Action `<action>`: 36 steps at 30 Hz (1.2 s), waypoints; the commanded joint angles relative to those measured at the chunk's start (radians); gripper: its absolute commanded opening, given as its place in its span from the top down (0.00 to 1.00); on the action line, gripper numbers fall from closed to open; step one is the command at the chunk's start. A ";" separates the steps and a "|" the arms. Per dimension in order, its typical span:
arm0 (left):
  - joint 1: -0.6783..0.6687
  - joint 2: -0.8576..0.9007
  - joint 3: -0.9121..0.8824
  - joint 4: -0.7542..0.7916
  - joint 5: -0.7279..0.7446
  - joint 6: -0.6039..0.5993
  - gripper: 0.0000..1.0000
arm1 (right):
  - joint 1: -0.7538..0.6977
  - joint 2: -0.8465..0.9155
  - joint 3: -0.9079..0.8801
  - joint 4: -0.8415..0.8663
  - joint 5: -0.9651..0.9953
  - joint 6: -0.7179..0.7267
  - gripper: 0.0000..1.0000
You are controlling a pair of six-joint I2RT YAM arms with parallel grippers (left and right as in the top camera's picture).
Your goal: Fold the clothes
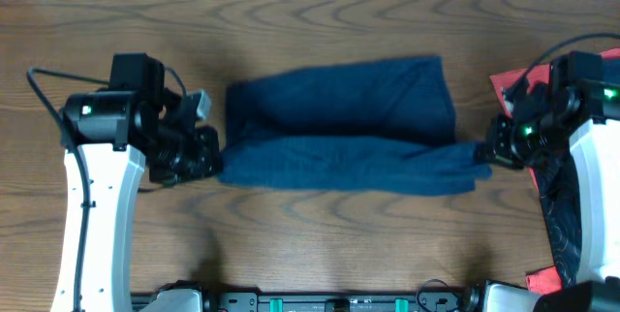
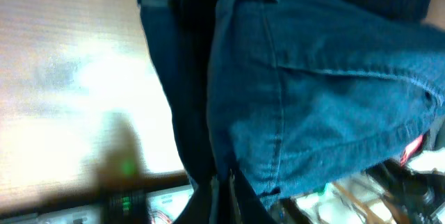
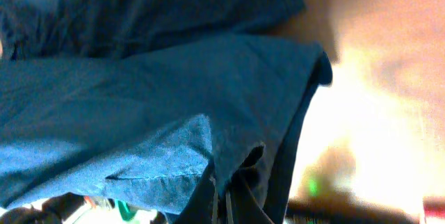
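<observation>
**Overhead.** Item: navy shorts, lying across the middle of the desk, long side left to right, with a front band of cloth doubled along the near edge.
- Left end effector: at the left end of that band, touching it.
- Right end effector: at the band's right end.
- Pose: both arms rise from the near edge of the desk, wrists turned inward to face each other, and sit well above the wood.
- Also present: red cloth and a black garment, close by the right arm and apart from the shorts.

**Left wrist.** Jaws pressed together on a bunched edge of the shorts. The cloth runs away from them, with a stitched seam in view and bare desk beside it.

**Right wrist.** Jaws likewise pinching a gathered corner of the shorts, with desk to the side.

**Hazards, as judged.**
- Both holds look to be on thin edge cloth, so pulling the ends apart too hard could strip a corner free.
- Unequal lift or travel would likely skew the fold.
- A wide swing of the right arm might catch the red cloth or black garment and drag it onto the shorts.
</observation>
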 commanded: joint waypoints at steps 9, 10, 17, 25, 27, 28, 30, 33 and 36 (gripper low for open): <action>0.005 -0.013 0.004 -0.141 -0.111 -0.009 0.73 | -0.004 -0.018 0.008 -0.164 0.151 -0.006 0.67; 0.005 -0.013 0.004 -0.145 -0.111 -0.009 0.73 | -0.004 -0.018 0.007 -0.163 0.156 -0.003 0.67; 0.005 -0.013 0.004 -0.092 -0.111 -0.008 0.66 | -0.003 -0.018 0.002 0.029 0.136 0.038 0.62; 0.005 0.013 0.002 0.159 -0.110 -0.009 0.71 | 0.084 0.021 -0.198 0.620 -0.098 0.231 0.83; 0.005 0.027 -0.004 0.219 -0.110 -0.008 0.80 | 0.135 0.069 -0.257 0.748 -0.105 0.299 0.88; 0.005 0.038 -0.011 0.249 -0.110 -0.009 0.86 | 0.170 0.106 -0.288 0.819 -0.112 0.327 0.90; 0.003 0.063 -0.029 0.295 -0.110 -0.008 0.90 | 0.225 0.177 -0.317 0.917 -0.113 0.375 0.93; 0.003 0.116 -0.058 0.338 -0.105 -0.008 0.94 | 0.306 0.317 -0.325 1.058 -0.114 0.488 0.99; 0.002 0.188 -0.064 0.354 -0.098 -0.009 0.94 | 0.351 0.449 -0.325 1.209 -0.108 0.615 0.99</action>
